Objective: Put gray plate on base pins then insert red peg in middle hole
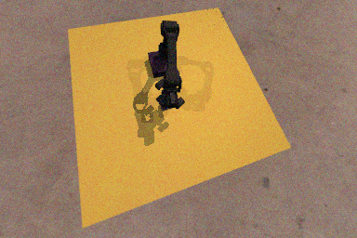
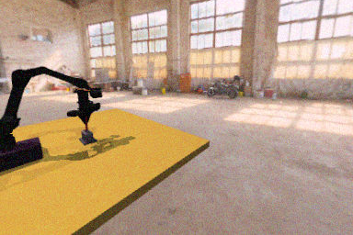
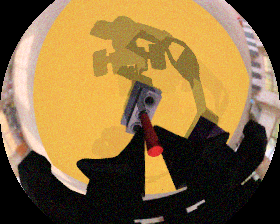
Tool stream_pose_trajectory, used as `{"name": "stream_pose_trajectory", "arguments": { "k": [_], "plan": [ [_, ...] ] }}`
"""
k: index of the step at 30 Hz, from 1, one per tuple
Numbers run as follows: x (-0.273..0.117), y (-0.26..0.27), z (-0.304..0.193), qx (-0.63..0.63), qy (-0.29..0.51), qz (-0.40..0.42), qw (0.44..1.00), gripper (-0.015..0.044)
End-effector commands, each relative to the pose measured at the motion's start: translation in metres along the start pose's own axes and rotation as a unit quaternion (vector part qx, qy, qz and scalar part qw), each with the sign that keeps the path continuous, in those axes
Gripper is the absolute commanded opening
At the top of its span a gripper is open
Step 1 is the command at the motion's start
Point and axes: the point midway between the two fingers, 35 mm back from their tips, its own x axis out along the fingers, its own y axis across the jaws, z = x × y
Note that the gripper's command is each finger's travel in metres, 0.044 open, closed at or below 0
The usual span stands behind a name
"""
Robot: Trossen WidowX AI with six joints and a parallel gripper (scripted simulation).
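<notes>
The red peg (image 3: 152, 139) (image 2: 86, 127) is upright between the fingers of my gripper (image 3: 148, 129) (image 2: 86, 122), which is shut on it. The gray plate (image 3: 142, 93) lies on the base (image 2: 87, 139), seemingly flat. In the wrist view the peg's lower end overlaps the plate's middle hole; whether its tip is inside the hole or just above it, I cannot tell. The two outer holes show dark on either side. In the top view the arm hides the peg and most of the plate and base.
The yellow table top (image 1: 209, 128) (image 2: 152, 150) (image 3: 70, 100) carries the arm's dark purple mount (image 1: 156, 64) (image 2: 23, 152) (image 3: 206, 131), behind the base. The arm's shadow falls beside the base. The table's edge (image 2: 152, 186) shows in the exterior view.
</notes>
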Motion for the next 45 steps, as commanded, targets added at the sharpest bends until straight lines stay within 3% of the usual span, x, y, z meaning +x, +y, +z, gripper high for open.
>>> {"name": "stream_pose_trajectory", "arguments": {
  "k": [1, 45],
  "plan": [
    [0.002, 0.000, 0.000, 0.000, 0.000, 0.000, 1.000, 0.0000],
    [0.017, 0.000, -0.002, -0.004, 0.002, -0.002, 1.000, 0.0000]
  ]
}}
